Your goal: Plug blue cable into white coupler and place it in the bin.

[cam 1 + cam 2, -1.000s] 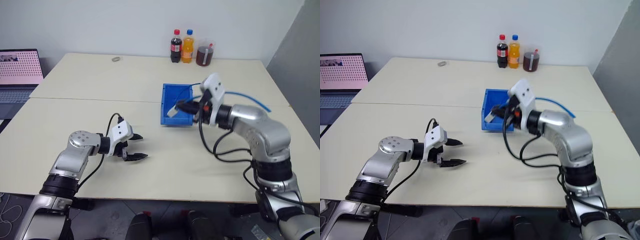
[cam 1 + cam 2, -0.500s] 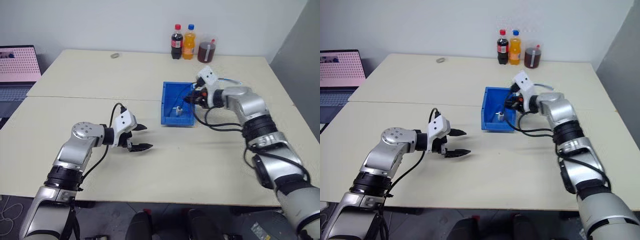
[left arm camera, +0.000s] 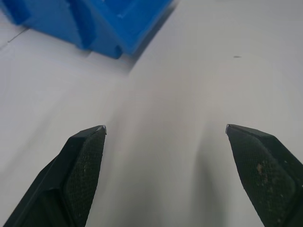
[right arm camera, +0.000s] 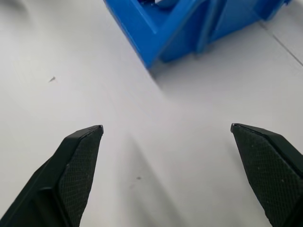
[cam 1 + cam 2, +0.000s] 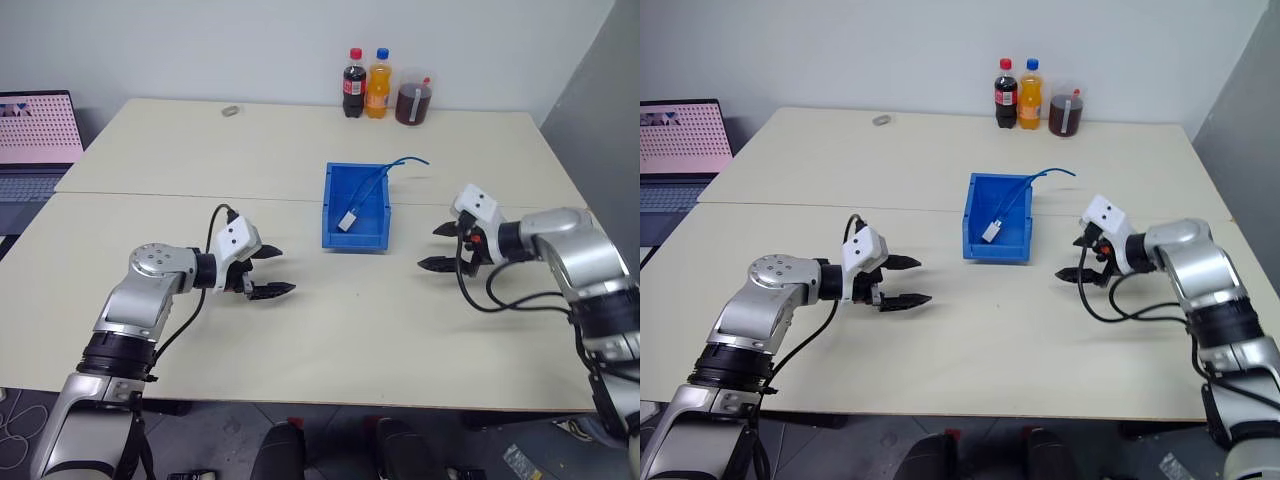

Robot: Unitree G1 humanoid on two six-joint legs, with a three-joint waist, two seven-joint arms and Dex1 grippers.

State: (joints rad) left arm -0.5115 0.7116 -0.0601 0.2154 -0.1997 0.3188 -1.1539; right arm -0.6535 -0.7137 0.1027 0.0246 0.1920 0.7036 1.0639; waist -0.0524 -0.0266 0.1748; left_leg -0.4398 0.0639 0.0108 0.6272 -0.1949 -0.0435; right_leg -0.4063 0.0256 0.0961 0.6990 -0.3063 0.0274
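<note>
coupler: white coupler (image 5: 348, 221) lay in bin (image 5: 331, 236) | cable: blue cable (image 5: 377, 181) trailed over far rim, might snag and drag out | left gripper (image 5: 272, 271) wide, empty | right gripper (image 5: 438, 247) wide, empty

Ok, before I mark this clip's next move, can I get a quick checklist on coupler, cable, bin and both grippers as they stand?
1. White coupler inside the bin: ok.
2. Blue cable joined to the coupler: looks so; the seating cannot be told.
3. Cable fully inside the bin: not ok, its far end hangs over the back rim.
4. Right gripper open, empty, beside the bin: ok.
5. Left gripper open, empty, over bare table: ok.
</note>
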